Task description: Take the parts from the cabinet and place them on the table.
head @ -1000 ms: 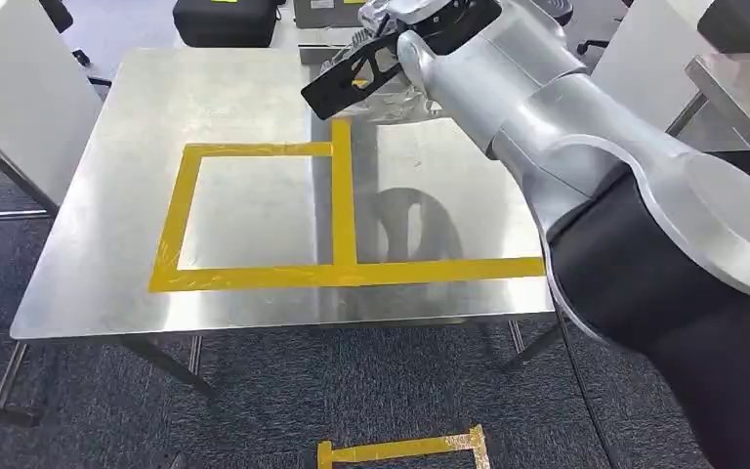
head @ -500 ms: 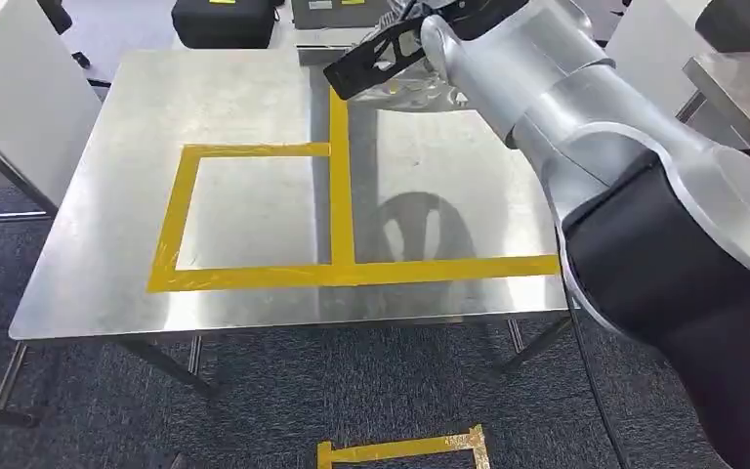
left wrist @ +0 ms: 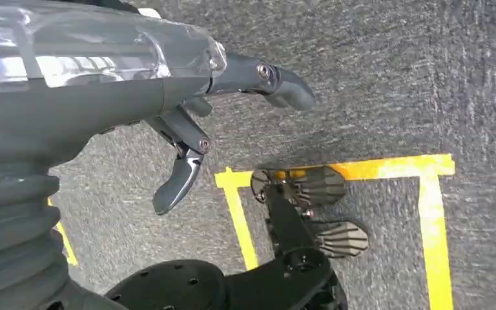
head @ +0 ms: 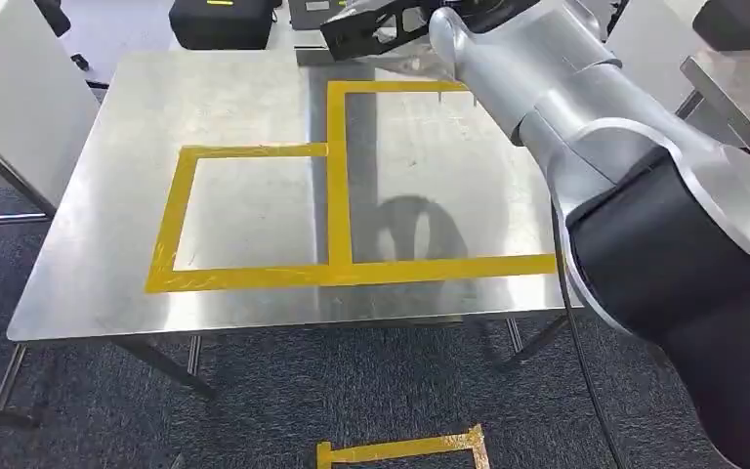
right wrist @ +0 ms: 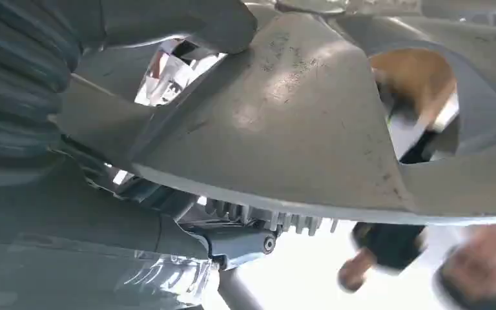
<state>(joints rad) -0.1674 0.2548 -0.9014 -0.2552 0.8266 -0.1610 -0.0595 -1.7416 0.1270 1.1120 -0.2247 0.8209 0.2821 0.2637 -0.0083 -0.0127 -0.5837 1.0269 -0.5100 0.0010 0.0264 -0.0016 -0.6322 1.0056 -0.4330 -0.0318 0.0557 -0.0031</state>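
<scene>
A silvery-grey part (head: 363, 27) with cut-out holes hangs over the far edge of the steel table (head: 244, 210). My right hand (head: 420, 14) grips it at the end of my outstretched silver arm. In the right wrist view the part (right wrist: 297, 116) looms large and dusty, with the thumb (right wrist: 194, 22) pressed on its upper face and darker fingers beneath it. My left hand (left wrist: 187, 129) hangs beside my body over grey carpet, fingers apart and holding nothing.
Yellow tape (head: 337, 186) marks two adjoining rectangles on the table. Black cases (head: 220, 18) sit beyond its far edge. A white panel (head: 10, 107) stands at the left and another metal table (head: 732, 78) at the right. Yellow tape (head: 400, 447) marks the carpet.
My right arm has carried the silvery-grey part farther away, from above the far tape line to beyond the table's far edge. The far tape rectangle is now uncovered.
</scene>
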